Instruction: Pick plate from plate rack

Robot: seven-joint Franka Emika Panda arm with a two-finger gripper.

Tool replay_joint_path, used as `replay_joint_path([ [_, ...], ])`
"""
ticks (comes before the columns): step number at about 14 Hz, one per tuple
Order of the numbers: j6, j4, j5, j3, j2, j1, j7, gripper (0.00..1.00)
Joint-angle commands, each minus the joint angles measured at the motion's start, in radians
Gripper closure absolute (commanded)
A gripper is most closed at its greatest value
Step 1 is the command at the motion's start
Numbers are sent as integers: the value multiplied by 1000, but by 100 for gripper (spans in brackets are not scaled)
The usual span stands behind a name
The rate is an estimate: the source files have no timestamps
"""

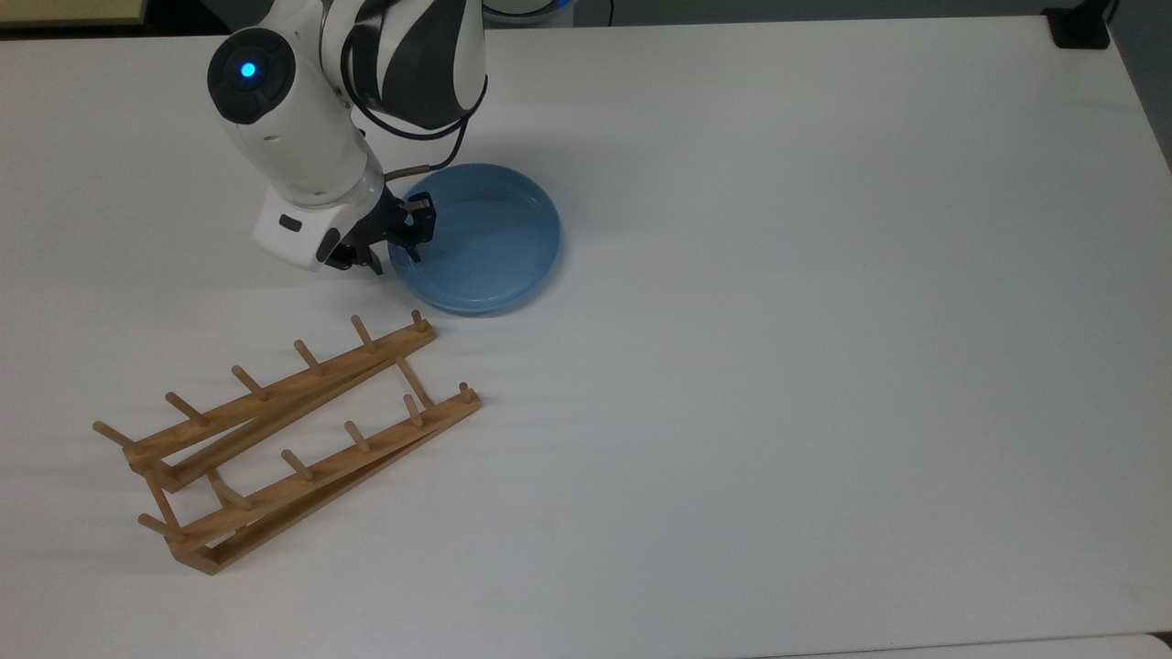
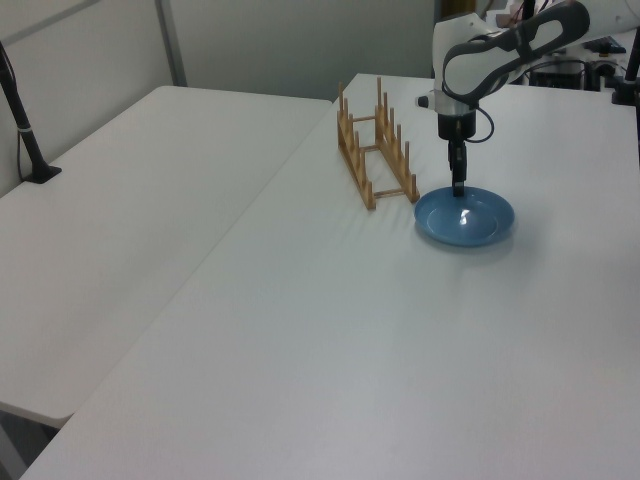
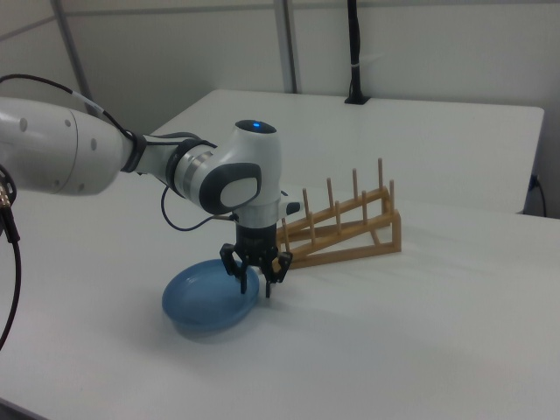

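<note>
the plate lies flat on the table, out of the rack and just beside the rack's near end as the top view shows it, a small gap between plate rim and the last pegs. the rack stands empty.

the gripper points down at the plate's rim on the side toward the arm. in the right view its fingers are spread, one inside the rim and one outside, so the rim sits between them without being pinched. in the left view the gripper hangs right at the plate's far edge.

judged from this, the plate is already set down and the step in hand is letting go and leaving. to do it well, the fingers should stay spread wide enough that neither one drags the raised rim. the lift should go straight up, away from the plate, before any sideways travel. a sideways pull first would likely catch the rim and slide the glossy plate, perhaps toward the rack's pegs. the cable looping by the wrist hangs just over the plate's back edge and wants watching as the arm rises.
</note>
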Motion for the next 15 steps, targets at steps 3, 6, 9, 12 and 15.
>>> replay_joint_path([
  [3, -85, 48, -53, 0, -125, 10, 231, 0],
  [6, -160, 68, -132, 87, -212, 9, 418, 0],
  [9, -278, 68, -275, 212, -319, 10, 661, 0],
  [12, -384, 71, -265, 241, -402, 6, 684, 0],
  [15, -389, 76, -265, 260, -400, -16, 758, 0],
])
